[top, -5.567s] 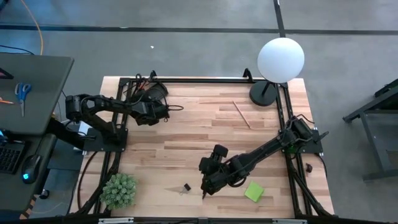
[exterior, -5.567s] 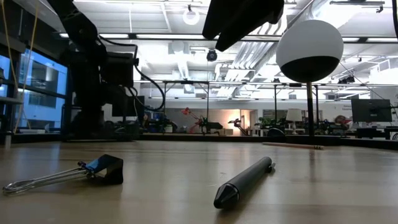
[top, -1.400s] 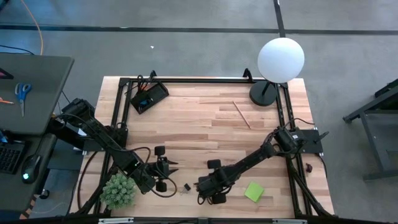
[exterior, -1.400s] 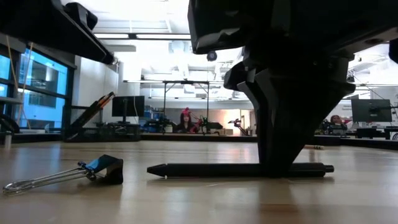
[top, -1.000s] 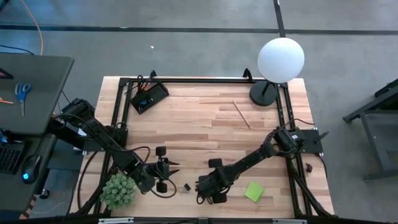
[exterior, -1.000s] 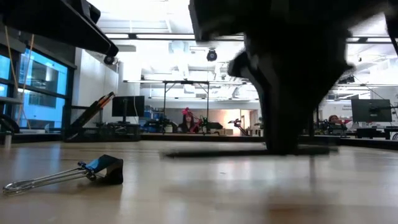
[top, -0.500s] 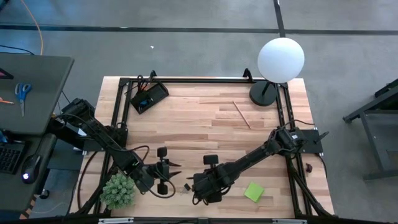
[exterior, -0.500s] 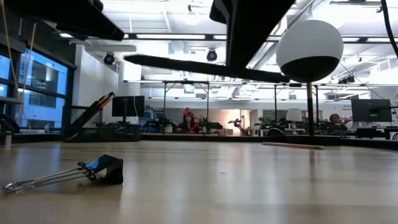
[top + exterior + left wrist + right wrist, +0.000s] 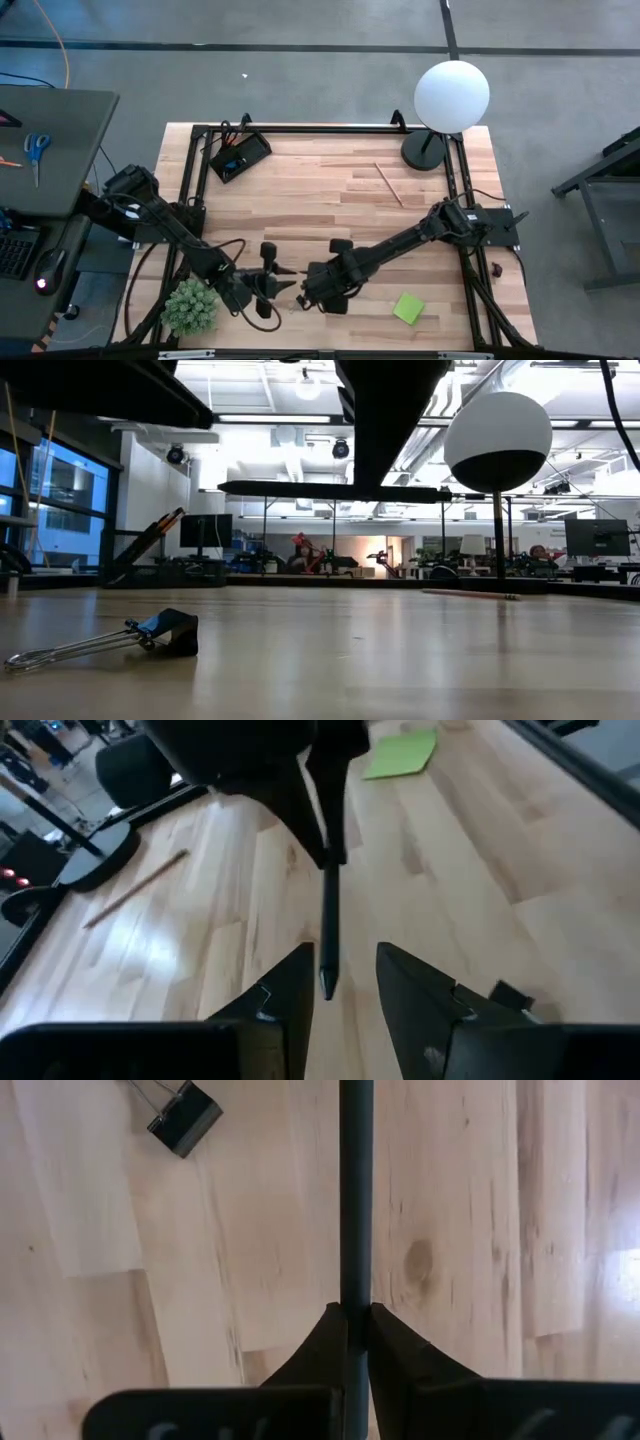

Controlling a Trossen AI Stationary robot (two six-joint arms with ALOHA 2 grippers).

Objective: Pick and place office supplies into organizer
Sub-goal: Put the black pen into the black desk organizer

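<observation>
My right gripper (image 9: 356, 1316) is shut on a black pen (image 9: 300, 490), which hangs level well above the table near its front edge. My left gripper (image 9: 346, 976) stands open just left of it in the high view. The pen's pointed tip (image 9: 325, 986) lies just short of the left fingertips and shows no contact with them. A black binder clip (image 9: 168, 632) lies on the wood below. The organizer (image 9: 240, 155), a small black tray, sits at the far left corner. A wooden pencil (image 9: 389, 184) and a green sticky-note pad (image 9: 408, 307) also lie on the table. My right gripper pinches the pen's barrel (image 9: 356, 1280) between its two fingers, behind the middle and away from the pointed tip. The fingers come steeply from above and lie across the pen. The pen is level and lifted clear of the table.
A green potted plant (image 9: 190, 306) stands at the near left corner, close in front of my left arm. A lamp with a white globe (image 9: 451, 94) and a round black base (image 9: 424, 151) stands at the far right. Bare wood lies across the table's middle.
My right gripper has risen from just above the table with the pen and gone a little toward the table's left edge, toward my left gripper. The pen has stayed level and now hangs well above the wood.
</observation>
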